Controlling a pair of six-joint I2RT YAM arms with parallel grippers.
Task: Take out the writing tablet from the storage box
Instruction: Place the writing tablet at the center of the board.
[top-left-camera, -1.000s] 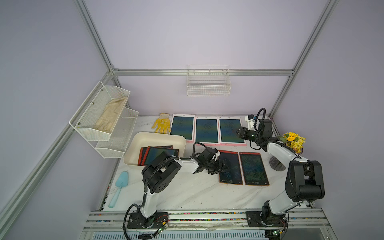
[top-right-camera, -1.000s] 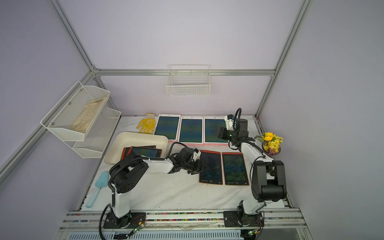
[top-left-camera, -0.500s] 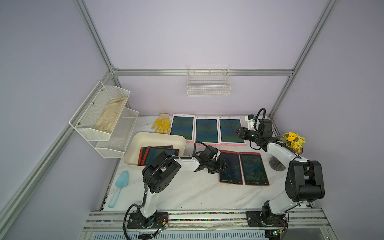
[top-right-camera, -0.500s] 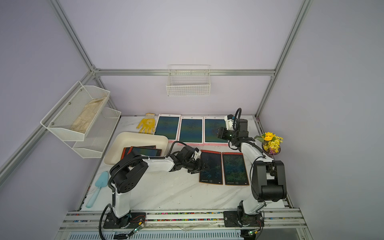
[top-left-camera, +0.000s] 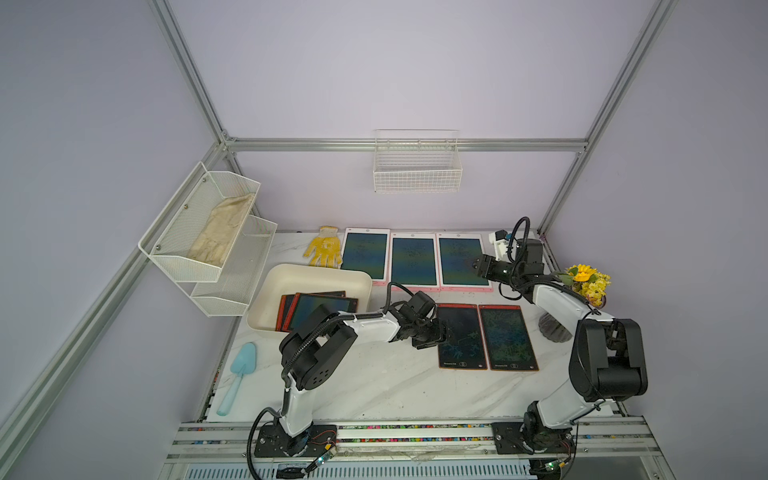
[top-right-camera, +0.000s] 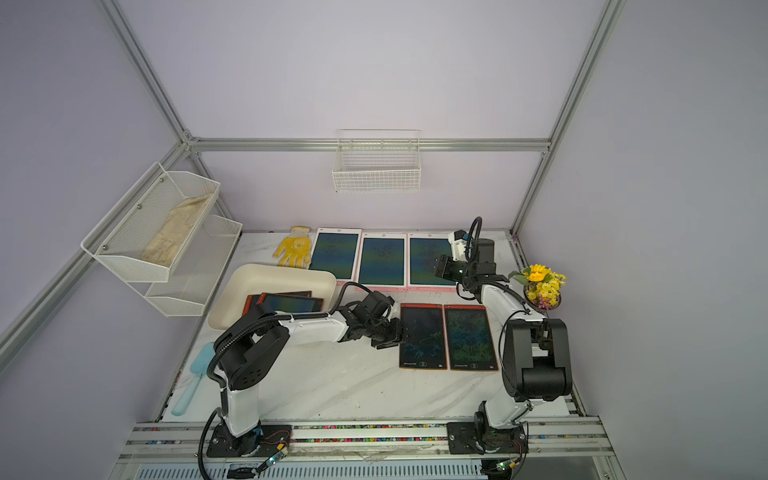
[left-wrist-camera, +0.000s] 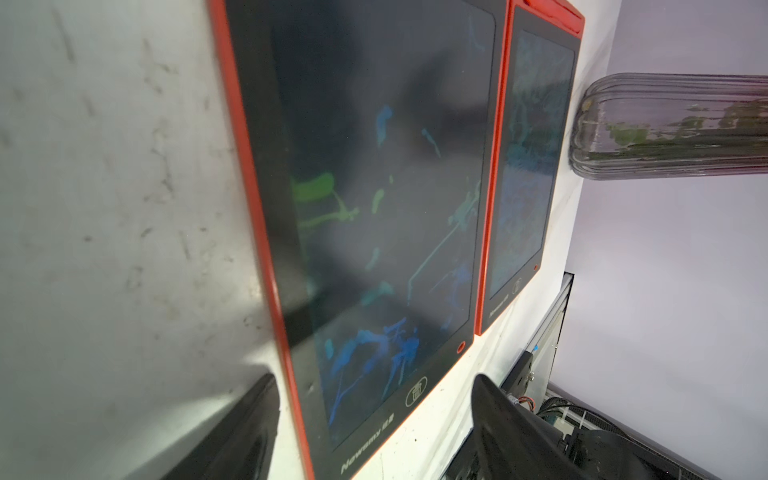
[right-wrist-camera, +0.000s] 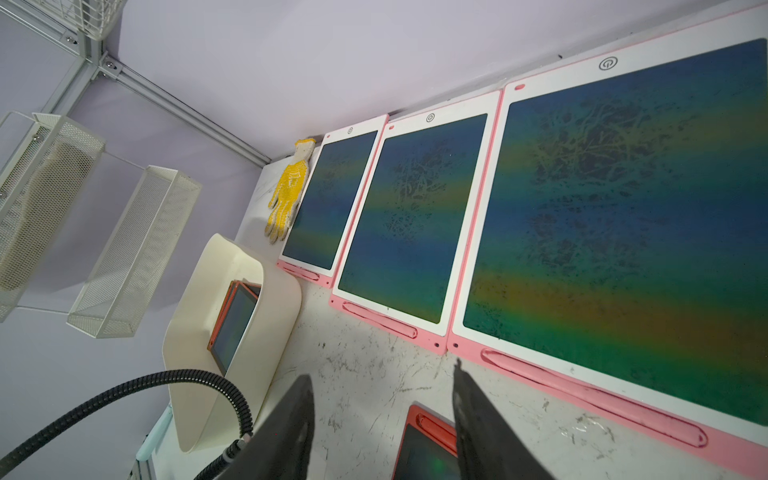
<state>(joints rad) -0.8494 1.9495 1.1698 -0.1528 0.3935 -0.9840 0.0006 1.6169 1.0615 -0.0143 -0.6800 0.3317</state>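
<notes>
Five tablets (top-left-camera: 413, 259) lie on the worktop (top-left-camera: 374, 386), yet at least two red writing tablets (top-left-camera: 322, 309) sit inside the storage box (top-left-camera: 291, 275), far left. Empty, jaws apart, the left gripper (top-left-camera: 441, 332) and right gripper (top-left-camera: 477, 264) hang outside it.

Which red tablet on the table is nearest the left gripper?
The red tablet nearer the storage box; the left gripper is at its edge, the other tablet lies beyond.

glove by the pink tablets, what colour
The glove is yellow; clearest in the right wrist view.
</notes>
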